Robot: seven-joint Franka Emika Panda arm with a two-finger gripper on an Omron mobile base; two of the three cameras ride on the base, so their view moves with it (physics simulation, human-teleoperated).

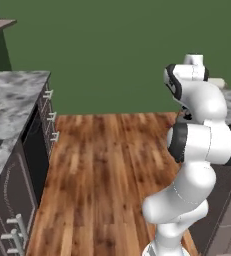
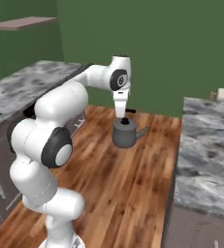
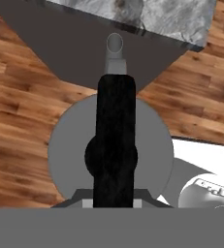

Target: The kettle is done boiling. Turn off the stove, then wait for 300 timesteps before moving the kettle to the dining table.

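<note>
Above the wooden floor (image 2: pixel 128 184), the kettle (image 2: pixel 125 133) is being carried by its handle (image 3: pixel 115 145) in the closed gripper (image 2: pixel 122 115), hanging clear for transport

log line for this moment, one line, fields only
phase: carrying | gripper: shut on kettle handle | kettle: lifted clear over wood floor, spout toward marble counter | dining table: not reached

**Surfaces and finishes**

The kettle (image 2: pixel 125 134) is dull grey metal, smooth and matt, with a black matt handle (image 3: pixel 115 140). Below it, the floor (image 2: pixel 133 184) is warm brown wood planking with visible grain. Beside the kettle, the bench (image 2: pixel 208 145) has a grey-white veined marble top.
</note>
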